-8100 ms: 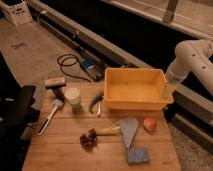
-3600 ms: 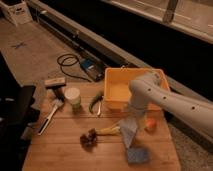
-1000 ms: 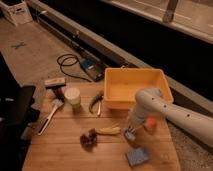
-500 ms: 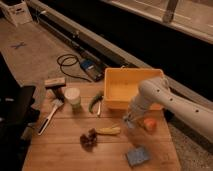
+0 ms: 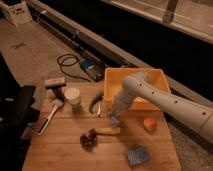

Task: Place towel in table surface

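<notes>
The grey towel (image 5: 114, 119) hangs bunched at the tip of my gripper (image 5: 114, 116), just above the wooden table (image 5: 65, 155) near its middle. The gripper is shut on the towel. My white arm (image 5: 155, 97) reaches in from the right and crosses in front of the yellow bin (image 5: 131, 78). Most of the towel is hidden by the fingers.
Close by lie a yellow banana-like item (image 5: 109, 131), dark grapes (image 5: 88, 139), an orange fruit (image 5: 149, 124), a blue sponge (image 5: 137, 155), a green vegetable (image 5: 95, 102), a white cup (image 5: 73, 96), a brush (image 5: 49, 118) and a block brush (image 5: 55, 83). A cable (image 5: 70, 62) lies on the floor.
The towel no longer lies flat beside the sponge. My gripper has taken it up and moved it left and back, toward the bin's front.
</notes>
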{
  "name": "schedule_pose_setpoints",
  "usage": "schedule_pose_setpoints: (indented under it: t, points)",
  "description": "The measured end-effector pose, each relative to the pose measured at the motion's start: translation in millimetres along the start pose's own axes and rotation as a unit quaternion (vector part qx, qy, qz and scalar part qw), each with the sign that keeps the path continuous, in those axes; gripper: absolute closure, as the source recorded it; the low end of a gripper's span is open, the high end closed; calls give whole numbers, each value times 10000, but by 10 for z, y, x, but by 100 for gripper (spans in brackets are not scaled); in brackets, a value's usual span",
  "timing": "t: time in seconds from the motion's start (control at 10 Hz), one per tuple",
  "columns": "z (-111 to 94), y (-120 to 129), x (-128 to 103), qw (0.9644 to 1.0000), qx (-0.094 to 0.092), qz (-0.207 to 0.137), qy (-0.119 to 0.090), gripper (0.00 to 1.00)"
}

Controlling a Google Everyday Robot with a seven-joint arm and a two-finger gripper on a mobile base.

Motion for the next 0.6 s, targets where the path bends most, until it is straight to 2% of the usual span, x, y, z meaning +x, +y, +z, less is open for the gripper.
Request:
schedule_pose_setpoints:
  t: [0.2, 0.3, 0.5, 0.6]
  points:
    - [211, -124, -24, 9997, -118, -81, -216, 69]
    - [363, -93, 7, 9992, -219, -59, -341, 56]
    - [514, -37, 67, 9987, -284, 8, -427, 39]
    - [578, -32, 83, 9986, -294, 36, -446, 26]
